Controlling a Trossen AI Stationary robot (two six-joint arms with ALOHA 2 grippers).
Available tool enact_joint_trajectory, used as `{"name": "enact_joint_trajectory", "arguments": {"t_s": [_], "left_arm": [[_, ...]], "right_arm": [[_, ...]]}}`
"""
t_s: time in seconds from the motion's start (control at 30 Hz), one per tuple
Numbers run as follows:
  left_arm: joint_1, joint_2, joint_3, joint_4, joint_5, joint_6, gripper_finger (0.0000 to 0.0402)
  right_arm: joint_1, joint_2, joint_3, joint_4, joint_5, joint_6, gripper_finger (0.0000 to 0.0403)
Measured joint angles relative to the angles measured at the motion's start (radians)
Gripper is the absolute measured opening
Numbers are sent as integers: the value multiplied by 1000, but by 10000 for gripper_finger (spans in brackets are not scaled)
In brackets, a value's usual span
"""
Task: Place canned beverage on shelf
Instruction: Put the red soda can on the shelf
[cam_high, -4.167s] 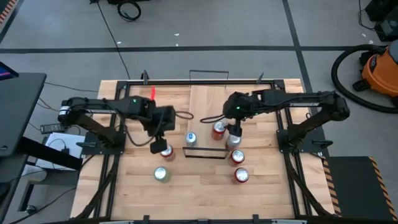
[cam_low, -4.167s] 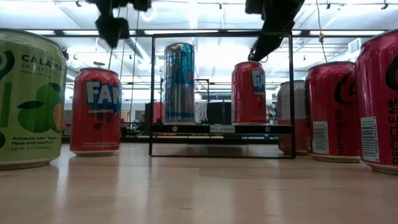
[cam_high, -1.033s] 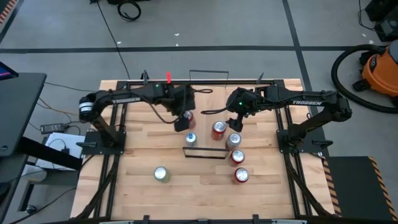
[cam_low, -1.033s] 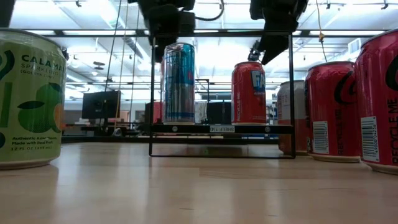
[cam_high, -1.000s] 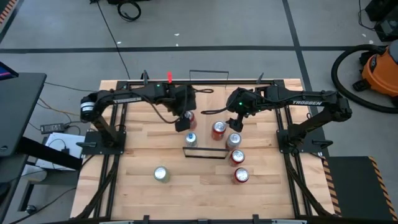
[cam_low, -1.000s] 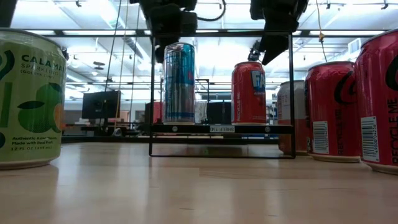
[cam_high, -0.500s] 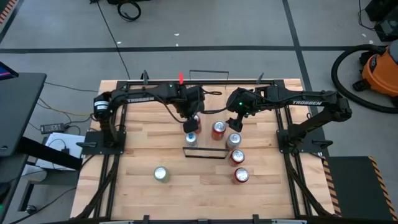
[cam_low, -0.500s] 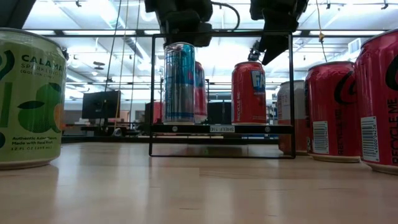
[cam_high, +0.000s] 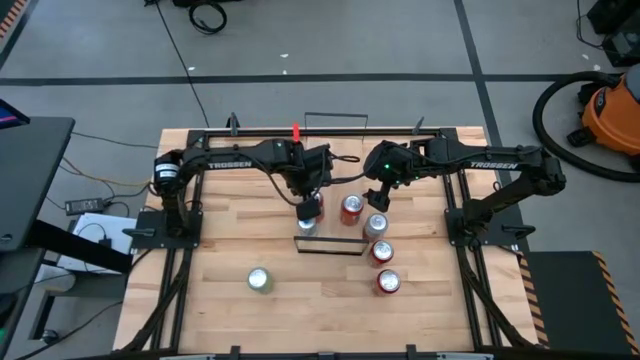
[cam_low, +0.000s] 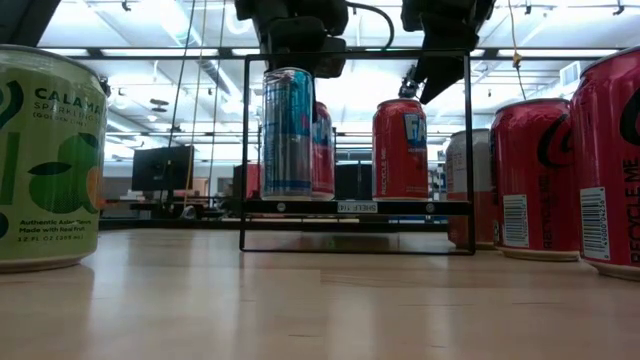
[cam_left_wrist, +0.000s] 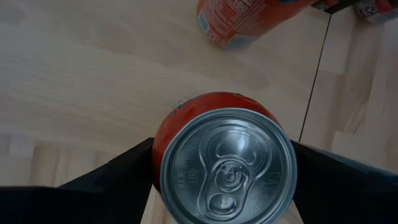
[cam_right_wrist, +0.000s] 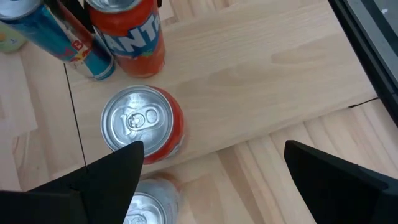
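The shelf (cam_high: 335, 165) is a narrow light board with black wire rails, in the table's middle. A blue can (cam_high: 306, 226) and a red Fanta can (cam_high: 351, 208) stand on it. My left gripper (cam_high: 312, 203) is shut on a red can (cam_left_wrist: 227, 165) just beyond the blue can, and this can shows behind it in the low view (cam_low: 323, 150). I cannot tell whether its base touches the board. My right gripper (cam_high: 376, 197) hangs open and empty above the shelf's right side, near the Fanta can. My left gripper pinches the red can between its two fingers (cam_left_wrist: 118, 180), on opposite sides of the can's wall (cam_left_wrist: 158, 140) near the top rim. The fingers come from above, pointing down. The can stands upright, its silver lid up.
A silver-topped can (cam_high: 376, 225) stands just right of the shelf. Two red cans (cam_high: 382, 252) (cam_high: 387, 283) stand nearer the front. A green can (cam_high: 260, 280) stands at the front left. Black arm frames run along both table sides.
My left gripper has carried the red can toward the table's right and a little farther back, over the shelf. The can stays upright and now shows just behind the blue can.
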Motion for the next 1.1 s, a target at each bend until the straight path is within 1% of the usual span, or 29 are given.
{"name": "enact_joint_trajectory", "arguments": {"t_s": [0.17,0.7,0.93,1.1], "left_arm": [[0,-1,-3,-6,-18,0,318],[0,-2,-4,-9,-18,0,320],[0,-2,-5,-5,-18,-3,348],[0,-2,-5,-4,-17,-3,353]], "right_arm": [[0,0,0,0,0,-2,399],[0,0,0,15,0,-6,399],[0,0,0,15,0,-12,399],[0,0,0,15,0,-19,399]]}}
